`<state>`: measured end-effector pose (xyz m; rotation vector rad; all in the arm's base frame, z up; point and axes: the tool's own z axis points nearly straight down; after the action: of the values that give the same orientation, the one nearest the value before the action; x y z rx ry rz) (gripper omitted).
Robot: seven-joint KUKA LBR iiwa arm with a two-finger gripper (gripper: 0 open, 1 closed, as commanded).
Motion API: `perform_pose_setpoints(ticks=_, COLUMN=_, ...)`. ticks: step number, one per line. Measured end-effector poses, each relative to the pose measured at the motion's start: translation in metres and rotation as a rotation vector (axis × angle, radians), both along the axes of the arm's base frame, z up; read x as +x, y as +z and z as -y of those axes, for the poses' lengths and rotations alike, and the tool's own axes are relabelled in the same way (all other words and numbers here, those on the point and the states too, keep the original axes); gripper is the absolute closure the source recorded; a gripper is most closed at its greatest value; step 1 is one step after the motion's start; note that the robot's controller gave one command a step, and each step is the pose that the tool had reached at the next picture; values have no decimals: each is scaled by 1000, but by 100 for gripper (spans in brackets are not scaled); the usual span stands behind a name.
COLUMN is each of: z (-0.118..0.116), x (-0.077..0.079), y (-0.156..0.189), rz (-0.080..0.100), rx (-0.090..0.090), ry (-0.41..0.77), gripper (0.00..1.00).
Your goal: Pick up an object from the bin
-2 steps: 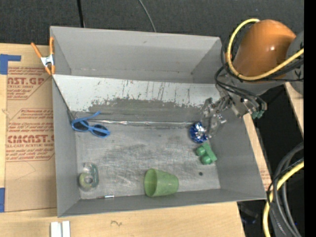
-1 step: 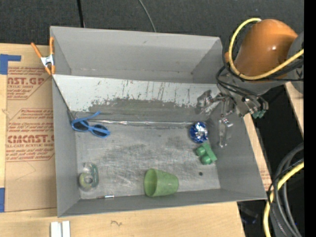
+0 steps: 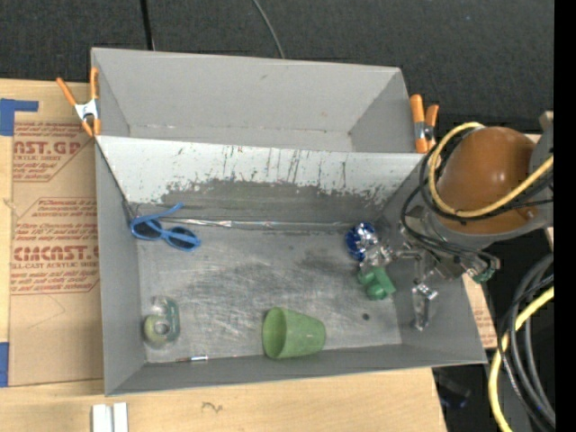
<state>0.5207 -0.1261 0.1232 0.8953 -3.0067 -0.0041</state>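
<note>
Green, small and chunky, a plastic piece (image 3: 376, 283) lies at three o'clock in the metal bin (image 3: 270, 178), beside a shiny blue trinket (image 3: 362, 238). The gripper (image 3: 398, 282) hangs against it; whether clenched or released cannot be told.

You have a grey metal bin (image 3: 270, 277) whose matt floor looks scuffed and scratched. The blue plastic sunglasses (image 3: 164, 232) and the green plastic cup (image 3: 292, 333) look smooth, and the small blue crumpled thing (image 3: 361, 238) glints like foil. The orange dome cover (image 3: 481, 178) on the arm shines glossy.
</note>
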Motion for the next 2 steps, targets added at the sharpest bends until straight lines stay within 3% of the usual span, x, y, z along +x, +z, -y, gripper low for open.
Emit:
perform_pose_setpoints(ticks=1, z=0, x=64, y=-51, rz=3, rx=15, ry=154, gripper=0)
perform_pose_setpoints(ticks=2, z=4, x=64, y=-49, rz=9, rx=7, ry=157, gripper=100)
